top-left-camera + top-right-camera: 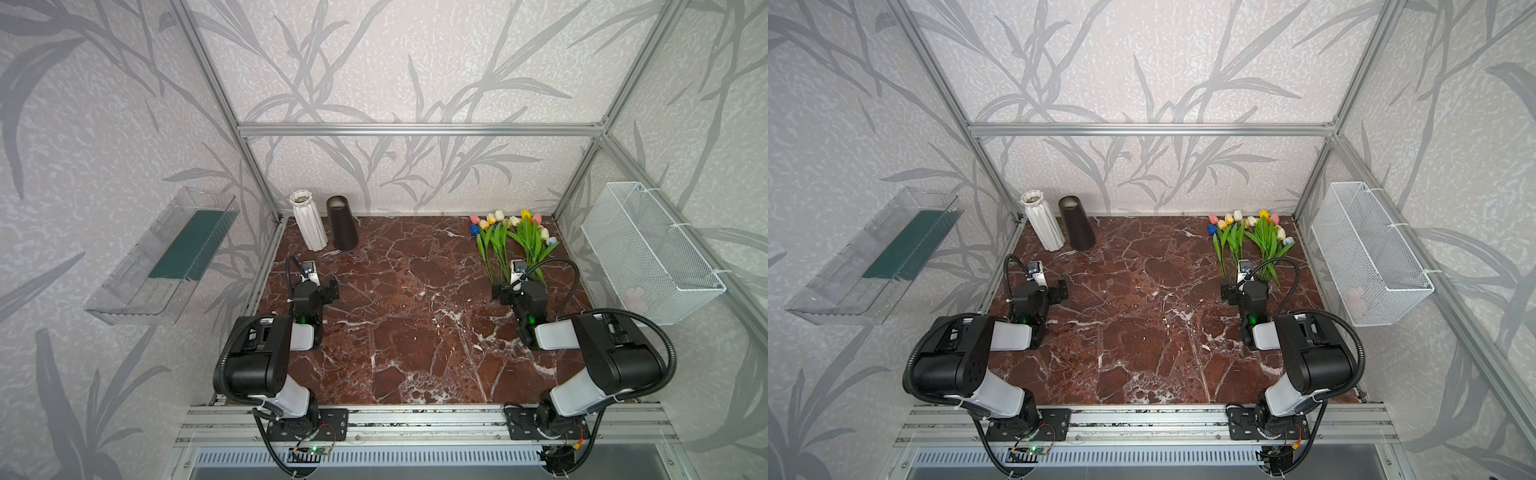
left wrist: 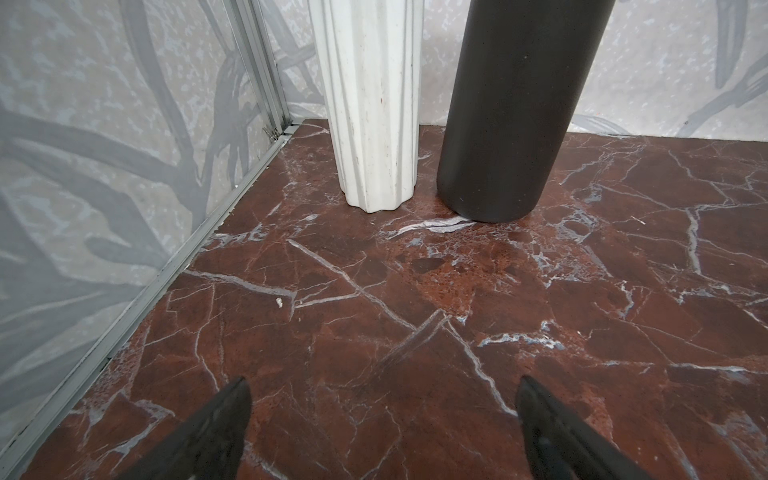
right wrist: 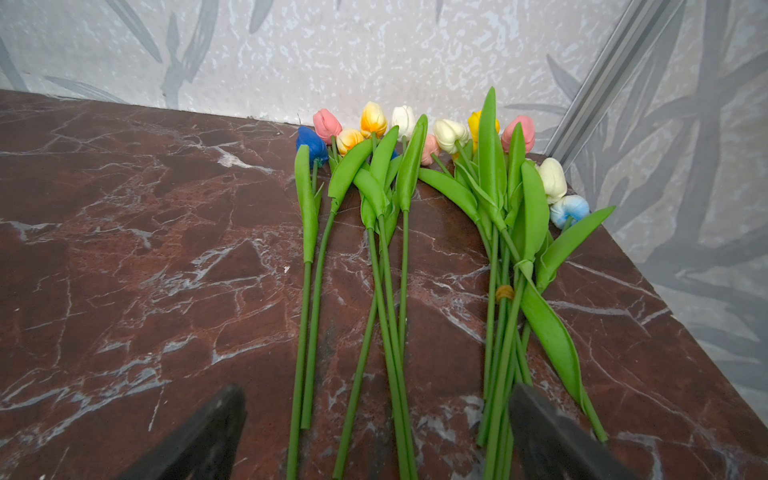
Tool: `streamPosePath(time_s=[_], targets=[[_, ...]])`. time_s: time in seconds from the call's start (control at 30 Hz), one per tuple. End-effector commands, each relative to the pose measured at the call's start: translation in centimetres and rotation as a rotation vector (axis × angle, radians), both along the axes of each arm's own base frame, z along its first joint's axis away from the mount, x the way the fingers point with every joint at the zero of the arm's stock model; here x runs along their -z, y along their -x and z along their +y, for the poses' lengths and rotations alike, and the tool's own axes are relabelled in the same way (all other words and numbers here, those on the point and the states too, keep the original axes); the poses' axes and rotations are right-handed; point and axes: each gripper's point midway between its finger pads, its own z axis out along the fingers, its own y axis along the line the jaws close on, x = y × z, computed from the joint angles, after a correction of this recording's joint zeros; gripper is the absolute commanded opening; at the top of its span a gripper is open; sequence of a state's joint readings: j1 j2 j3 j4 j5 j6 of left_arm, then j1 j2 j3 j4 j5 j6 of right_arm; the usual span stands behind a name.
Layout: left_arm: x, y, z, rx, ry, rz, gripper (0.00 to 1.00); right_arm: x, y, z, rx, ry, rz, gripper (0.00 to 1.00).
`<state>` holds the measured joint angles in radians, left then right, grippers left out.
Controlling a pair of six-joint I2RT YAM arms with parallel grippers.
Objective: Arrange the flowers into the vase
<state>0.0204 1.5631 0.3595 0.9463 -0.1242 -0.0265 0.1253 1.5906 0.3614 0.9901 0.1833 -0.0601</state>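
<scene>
Right fingers (image 3: 548, 442) spread wide, cropped below, covering some flowers' (image 3: 386, 199) stem ends.

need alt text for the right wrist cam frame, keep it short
A dozen or so artificial tulips lie flat on a dark red marble table, pink, blue, yellow and white heads toward a patterned wall. Some stems lie loose; others are tied with a yellowish band. The right gripper is open over the stem ends, holding nothing.

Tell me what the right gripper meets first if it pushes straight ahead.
Probably the loose stems of the flowers, lying on the table ahead of the open right gripper; depth is unclear.
</scene>
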Motion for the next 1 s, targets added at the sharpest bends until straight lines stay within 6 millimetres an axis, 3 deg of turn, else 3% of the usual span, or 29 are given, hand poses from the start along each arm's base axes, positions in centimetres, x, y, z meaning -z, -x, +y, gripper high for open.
streamPosePath(time_s=[0.0,0.37,0.43,0.5,0.57,0.63,0.67,0.7,0.77,0.97], targets=[[-0.5,-0.5,-0.3,0.015,-0.002,-0.016,0.99,-0.6,-0.1,-0.1,0.011,-0.003,-0.028,0.99],[-0.5,-0.5,0.0,0.001,0.006,-0.015,0.99,-0.6,-0.1,0.0,0.010,0.001,-0.028,0.99],[-1.6,-0.1,0.4,-0.050,-0.029,-0.030,0.99,-1.3,0.4,-0.8,0.066,0.009,-0.057,0.99],[-5.3,0.8,-0.1,-0.107,-0.105,-0.037,0.99,-3.4,1.5,-0.4,0.049,0.019,-0.104,0.99],[-9.9,1.5,-2.9,0.023,-0.059,0.003,0.99,-6.7,2.5,0.3,0.010,-0.012,-0.137,0.99],[-14.1,2.2,-5.0,0.124,0.015,-0.058,0.99,-8.9,3.4,-2.1,0.171,-0.279,-0.133,0.99],[-16.1,2.3,-5.5,0.144,0.041,-0.126,0.99,-9.9,3.4,-2.2,0.176,-0.414,-0.122,0.99],[-17.2,2.1,-5.9,0.164,0.064,-0.170,0.99,-11.2,3.1,-1.1,0.096,-0.464,-0.121,0.95],[-18.6,1.2,-7.5,0.255,0.064,-0.190,0.97,-14.2,2.1,3.1,-0.142,-0.429,-0.108,0.90],[-17.5,-4.8,-9.7,0.334,0.087,-0.152,0.99,-15.5,-0.6,8.6,-0.285,-0.309,-0.008,0.92]])
